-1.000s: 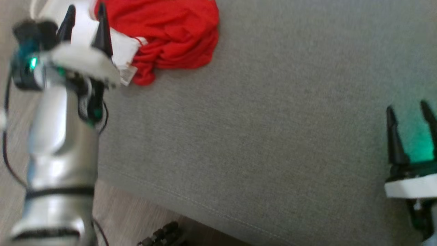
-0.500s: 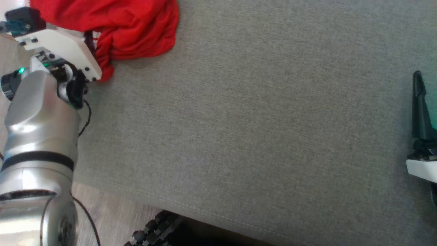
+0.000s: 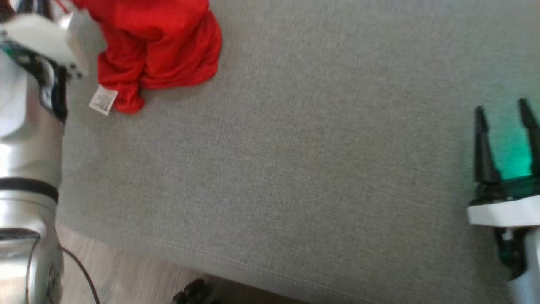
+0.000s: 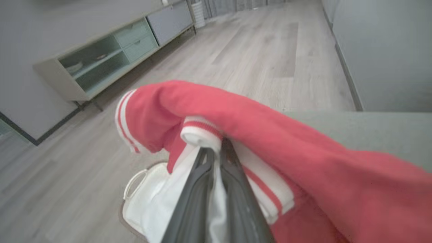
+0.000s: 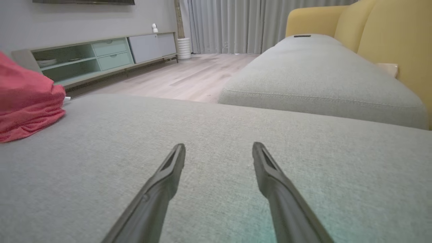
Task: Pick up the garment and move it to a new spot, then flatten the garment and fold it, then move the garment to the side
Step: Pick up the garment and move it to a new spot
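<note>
the garment, red with white striped trim, sits bunched at the far left corner of the grey cushion in the head view. its top runs off the upper edge of that view, and its lower folds rest on the fabric. a small white label hangs from its lowest fold, next to the cushion's left edge.

the left arm rises along the left side of the head view, its white wrist plate just beside the garment. in the left wrist view the left gripper has its jaws pressed almost together on a white ribbed band of the garment, with white cloth pinched between the fingers. red cloth drapes over the tips and falls away to the right. below the fingers lies a white thing with a loop; what it is cannot be told. beyond it are the wood floor and a low cabinet.

the right gripper is at the right edge of the head view, well apart from the garment, with green light on the cushion between its fingers. in the right wrist view the right gripper has its jaws spread wide and holds nothing, just above the cushion. the garment shows at the far left there. a second grey cushion and a yellow backrest lie ahead to the right.
</note>
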Available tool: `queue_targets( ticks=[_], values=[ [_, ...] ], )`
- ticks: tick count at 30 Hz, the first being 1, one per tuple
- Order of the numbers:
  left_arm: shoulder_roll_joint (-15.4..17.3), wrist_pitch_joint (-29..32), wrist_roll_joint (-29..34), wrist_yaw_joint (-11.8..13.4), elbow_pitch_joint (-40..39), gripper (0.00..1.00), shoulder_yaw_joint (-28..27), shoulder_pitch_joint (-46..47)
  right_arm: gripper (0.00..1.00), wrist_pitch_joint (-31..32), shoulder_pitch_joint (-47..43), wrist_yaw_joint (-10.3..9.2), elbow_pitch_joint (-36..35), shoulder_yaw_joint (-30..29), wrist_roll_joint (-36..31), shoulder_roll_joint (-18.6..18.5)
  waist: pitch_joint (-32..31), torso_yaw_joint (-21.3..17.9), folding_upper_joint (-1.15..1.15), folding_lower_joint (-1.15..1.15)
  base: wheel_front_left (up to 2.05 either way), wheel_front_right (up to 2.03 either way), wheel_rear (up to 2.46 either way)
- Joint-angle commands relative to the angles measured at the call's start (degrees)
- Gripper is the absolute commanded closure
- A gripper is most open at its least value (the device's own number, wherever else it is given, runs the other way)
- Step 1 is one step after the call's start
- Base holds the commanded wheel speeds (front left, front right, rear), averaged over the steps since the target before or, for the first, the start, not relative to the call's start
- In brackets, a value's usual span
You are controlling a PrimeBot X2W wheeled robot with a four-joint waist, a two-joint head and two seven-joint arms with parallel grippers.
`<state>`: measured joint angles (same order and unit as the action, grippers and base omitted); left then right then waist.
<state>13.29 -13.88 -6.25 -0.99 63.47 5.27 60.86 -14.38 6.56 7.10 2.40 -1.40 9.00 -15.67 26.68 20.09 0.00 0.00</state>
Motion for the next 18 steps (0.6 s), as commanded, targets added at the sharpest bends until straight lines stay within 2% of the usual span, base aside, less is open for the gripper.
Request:
queue_targets(
  ticks=[1, 6, 7, 12, 18],
  values=[
    [4.2, -1.0, 1.4, -0.1, -4.1, 1.0, 0.5, 3.4, 0.0, -0.6, 0.5, 0.39, -0.9, 1.8, 0.3, 1.0, -5.5, -1.8, 0.0, 0.0, 0.0, 0.0, 0.0],
    [4.9, -1.1, 4.3, -1.8, -11.5, 1.0, 4.1, 5.0, 0.0, -0.6, 1.1, 0.39, 0.3, 3.7, 0.6, 5.5, -11.7, -5.1, 0.0, 0.0, 0.0, 0.0, 0.0],
    [4.9, -1.1, 4.3, -1.8, -11.5, 1.0, 4.1, 5.0, 0.0, -0.6, 1.1, 0.39, 0.3, 3.7, 0.6, 5.5, -11.7, -5.1, 0.0, 0.0, 0.0, 0.0, 0.0],
    [5.2, -1.1, 5.8, -3.8, -17.1, 1.0, 7.4, 6.2, 0.0, -0.6, 1.1, 0.39, 1.4, 5.6, 0.9, 9.4, -17.3, -10.4, 0.0, 0.0, 0.0, 0.0, 0.0],
    [3.5, 0.9, 5.7, -5.5, -22.8, 1.0, 11.3, 7.6, 0.0, -0.6, 1.0, 0.39, 1.7, 7.3, 1.5, 11.7, -21.6, -17.2, 0.0, 0.0, 0.0, 0.0, 0.0]
  ],
)
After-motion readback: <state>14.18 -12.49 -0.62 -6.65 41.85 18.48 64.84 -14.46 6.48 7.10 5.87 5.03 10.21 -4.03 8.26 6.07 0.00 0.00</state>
